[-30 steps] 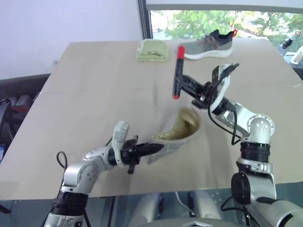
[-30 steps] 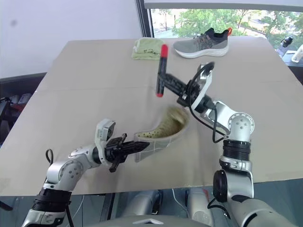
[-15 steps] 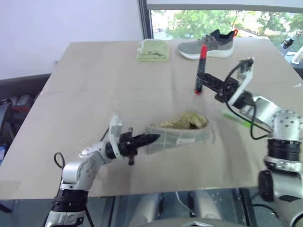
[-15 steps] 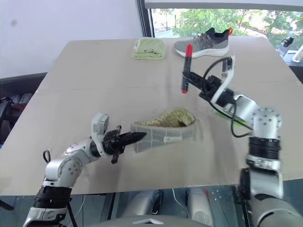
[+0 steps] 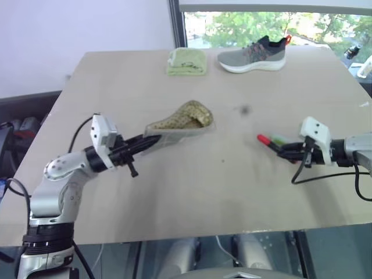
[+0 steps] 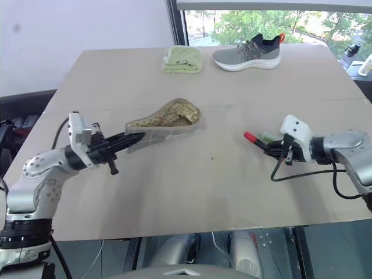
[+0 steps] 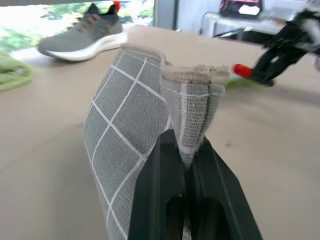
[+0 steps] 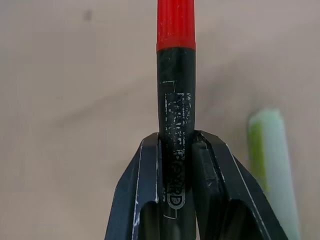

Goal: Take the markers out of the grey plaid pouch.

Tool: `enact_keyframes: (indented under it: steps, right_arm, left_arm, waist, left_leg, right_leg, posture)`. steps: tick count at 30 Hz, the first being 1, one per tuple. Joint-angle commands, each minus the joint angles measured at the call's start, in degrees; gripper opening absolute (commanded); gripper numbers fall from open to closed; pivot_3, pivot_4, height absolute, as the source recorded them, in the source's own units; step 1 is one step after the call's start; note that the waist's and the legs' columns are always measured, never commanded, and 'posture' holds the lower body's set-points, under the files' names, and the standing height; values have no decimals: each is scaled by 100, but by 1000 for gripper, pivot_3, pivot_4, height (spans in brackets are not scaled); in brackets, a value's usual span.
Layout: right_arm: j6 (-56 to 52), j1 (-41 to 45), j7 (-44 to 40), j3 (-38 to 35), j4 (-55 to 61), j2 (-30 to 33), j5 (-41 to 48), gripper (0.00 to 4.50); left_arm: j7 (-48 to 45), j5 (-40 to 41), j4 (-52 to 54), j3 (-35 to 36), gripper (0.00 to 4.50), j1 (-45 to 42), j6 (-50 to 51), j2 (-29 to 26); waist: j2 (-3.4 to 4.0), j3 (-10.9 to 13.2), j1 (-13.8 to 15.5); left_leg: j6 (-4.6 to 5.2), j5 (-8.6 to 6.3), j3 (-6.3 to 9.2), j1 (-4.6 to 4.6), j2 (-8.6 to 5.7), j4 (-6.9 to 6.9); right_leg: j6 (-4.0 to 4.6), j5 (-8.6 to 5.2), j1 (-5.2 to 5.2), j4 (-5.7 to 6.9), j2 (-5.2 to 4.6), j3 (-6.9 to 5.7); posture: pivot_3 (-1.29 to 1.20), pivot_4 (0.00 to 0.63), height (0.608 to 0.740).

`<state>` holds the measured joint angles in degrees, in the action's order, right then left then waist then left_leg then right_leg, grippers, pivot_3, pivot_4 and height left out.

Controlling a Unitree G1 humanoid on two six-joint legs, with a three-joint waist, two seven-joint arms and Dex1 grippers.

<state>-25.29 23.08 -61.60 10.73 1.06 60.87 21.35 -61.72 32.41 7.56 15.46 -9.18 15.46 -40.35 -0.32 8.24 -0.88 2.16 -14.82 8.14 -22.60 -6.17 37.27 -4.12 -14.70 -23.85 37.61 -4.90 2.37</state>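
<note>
The grey plaid pouch hangs above the table a little left of centre, its tan dotted lining showing on top. My left gripper is shut on the pouch's near corner; in the left wrist view the grid fabric rises out from between the black fingers. At the right, my right gripper lies low over the table, shut on a black marker with a red cap, seen close in the right wrist view. A light green marker lies on the table just beside it.
A grey shoe and a folded yellow-green cloth sit at the far edge of the tan table. A small dark spot marks the tabletop between the pouch and the markers.
My right arm swung right and down, bringing the red-capped marker from upright in the air to low beside the green one. My left gripper carried the pouch left and farther away.
</note>
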Motion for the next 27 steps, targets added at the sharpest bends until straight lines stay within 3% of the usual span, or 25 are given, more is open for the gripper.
enact_keyframes:
  steps: [1,5,10,13,15,17,21,27]
  right_arm:
    - [367,-31,-37,-44,-173,67,-541,2072]
    - [249,75,84,-450,-321,-263,-414,4061]
    - [-122,49,120,-1271,-207,-659,352,4061]
    - [-513,-124,66,-1736,-45,-832,853,4168]
    - [-681,-349,94,-2105,43,-912,1140,4168]
    - [-822,-521,96,-2348,105,-933,1322,4168]
    - [-924,-1320,-200,-2846,282,-817,1592,4168]
    - [-838,-2102,-633,-3085,386,-698,1650,4168]
  left_arm:
    - [236,-395,-72,250,0,189,-474,-98]
    - [678,-943,-338,297,0,331,-962,-104]
    - [1451,-1686,-848,262,0,364,-1566,-4]
    - [1404,-1485,-757,251,888,552,-1599,129]
    - [1570,-1578,-611,316,1901,748,-1714,199]
    - [1664,-1524,-461,410,2477,900,-1723,243]
    - [1721,-520,524,926,4360,1707,-990,452]
    - [1912,315,1853,1279,4467,3062,88,542]
  waist:
    - [0,0,21]
    - [-3,2,40]
    - [-1,4,48]
    - [-1,4,49]
    - [-1,4,56]
    - [-1,4,68]
    - [-2,4,98]
    - [-1,4,88]
  left_leg:
    - [0,0,0,0,0,0]
    - [0,0,3,0,0,0]
    - [0,0,3,-1,0,-2]
    - [0,-1,4,-1,0,-2]
    - [0,-1,4,-1,0,-3]
    - [0,-1,9,-2,0,-4]
    - [2,-1,8,-5,0,-2]
    - [27,-16,5,11,2,-1]
  right_leg:
    - [0,0,0,0,0,0]
    - [0,0,2,-2,-1,-3]
    - [0,0,2,-2,-2,-2]
    - [0,0,3,-3,-2,-2]
    - [0,0,4,-6,-3,-3]
    - [0,0,5,-8,-3,-2]
    - [0,0,6,-10,-5,0]
    - [0,0,15,5,-4,3]
  posture:
    - [0,150,740]
    - [0,150,740]
    - [0,150,740]
    - [0,150,740]
    - [0,150,740]
    - [0,150,740]
    - [0,150,740]
    - [0,150,740]
